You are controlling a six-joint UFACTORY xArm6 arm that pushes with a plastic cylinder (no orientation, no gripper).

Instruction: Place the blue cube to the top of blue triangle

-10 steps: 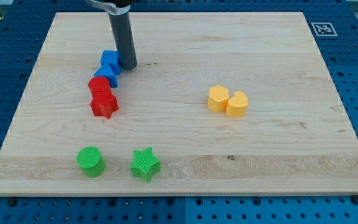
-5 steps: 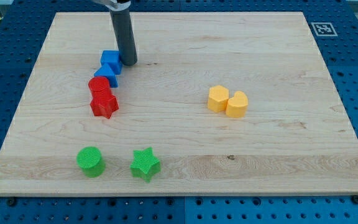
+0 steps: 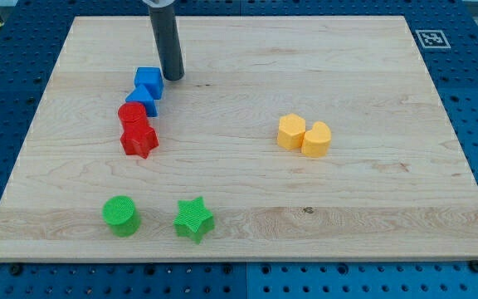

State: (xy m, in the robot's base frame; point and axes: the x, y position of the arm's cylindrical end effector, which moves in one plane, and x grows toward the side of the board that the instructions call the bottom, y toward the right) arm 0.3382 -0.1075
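Blue cube (image 3: 148,82): sits in the far left part of the wooden board (image 3: 372,83), at the far end of a short column of four blocks.
Blue triangle (image 3: 142,101): lies directly on the near side of the blue cube and touches it, so the cube is already on the triangle's far side.
My tip (image 3: 173,77): rests on the board just to the right of the blue cube and slightly farther back, very close to the cube's far right corner; whether it touches the cube cannot be told. The dark rod rises from it and leaves the view at the top edge.
Hand state: the arm carries only this rod, with no jaws to be apart or together, and it clamps nothing.
Red cylinder (image 3: 131,115): next in the column, touching the near side of the blue triangle.
Red star (image 3: 139,138): at the near end of the column, pressed against the red cylinder.
Green cylinder (image 3: 121,215): stands near the board's near edge on the left, well apart from the column.
Green star (image 3: 194,219): just to the right of the green cylinder, with a gap between them.
Yellow blocks: one looks six-sided (image 3: 290,131), the other rounded (image 3: 316,139); they touch each other right of the board's middle, well apart from everything else.
Marker tag (image 3: 430,38): a black and white square at the board's far right corner.
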